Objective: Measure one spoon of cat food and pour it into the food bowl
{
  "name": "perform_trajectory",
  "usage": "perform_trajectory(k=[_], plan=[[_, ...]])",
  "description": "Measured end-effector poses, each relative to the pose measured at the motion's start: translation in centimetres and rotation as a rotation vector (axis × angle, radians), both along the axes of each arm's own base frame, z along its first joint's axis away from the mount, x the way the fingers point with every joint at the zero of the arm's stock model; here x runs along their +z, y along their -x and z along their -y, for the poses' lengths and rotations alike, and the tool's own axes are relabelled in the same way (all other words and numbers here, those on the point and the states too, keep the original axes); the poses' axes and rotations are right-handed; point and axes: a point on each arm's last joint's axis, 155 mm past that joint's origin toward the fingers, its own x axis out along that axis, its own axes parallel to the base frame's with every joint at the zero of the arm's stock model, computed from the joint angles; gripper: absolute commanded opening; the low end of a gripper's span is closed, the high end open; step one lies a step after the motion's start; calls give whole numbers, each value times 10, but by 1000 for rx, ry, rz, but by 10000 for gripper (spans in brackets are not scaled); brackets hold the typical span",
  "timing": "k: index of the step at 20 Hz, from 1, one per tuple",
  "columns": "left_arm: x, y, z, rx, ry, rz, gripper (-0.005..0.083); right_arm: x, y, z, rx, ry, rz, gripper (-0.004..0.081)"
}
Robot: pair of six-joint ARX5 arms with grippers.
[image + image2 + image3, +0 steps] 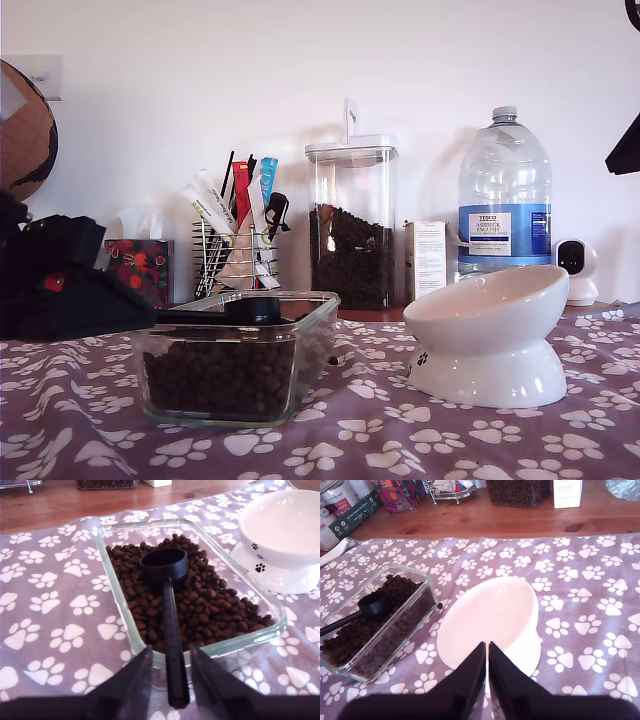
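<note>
Our first gripper [170, 680] is standing parted, its black fingers either side of the spoon [168, 605] handle, contact unclear. The matte cup is lying on brown cat food [200, 605] in the clear glass dish [120, 610]. Only the second wrist view is showing our second gripper [487, 672], clenched above the glossy white food bowl [485, 620], at the exterior view's right.

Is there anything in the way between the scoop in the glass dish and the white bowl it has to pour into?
Nothing visible. The spoon rests on the cat food; the food bowl stands right beside the glass dish, with only bare paw-print cloth between them.
</note>
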Motion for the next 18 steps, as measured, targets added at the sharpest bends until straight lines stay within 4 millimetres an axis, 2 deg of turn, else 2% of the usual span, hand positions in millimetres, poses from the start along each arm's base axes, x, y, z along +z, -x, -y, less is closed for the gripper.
perform_trajectory(k=[2,5,10,15,18], plan=[[0,0,-1,3,-1,0,154,0,0,0,0,0,0,-11],[0,0,-1,4,-2,0,44,0,0,0,0,0,0,-11],[1,-1,-1,4,-1,4,-16,0,0,0,0,0,0,-10],[17,-4,4,-5,31,64,-19,0,0,0,0,-1,0,-10],[18,-5,4,-15,9,84,-19,0,0,0,0,-1,0,-10]])
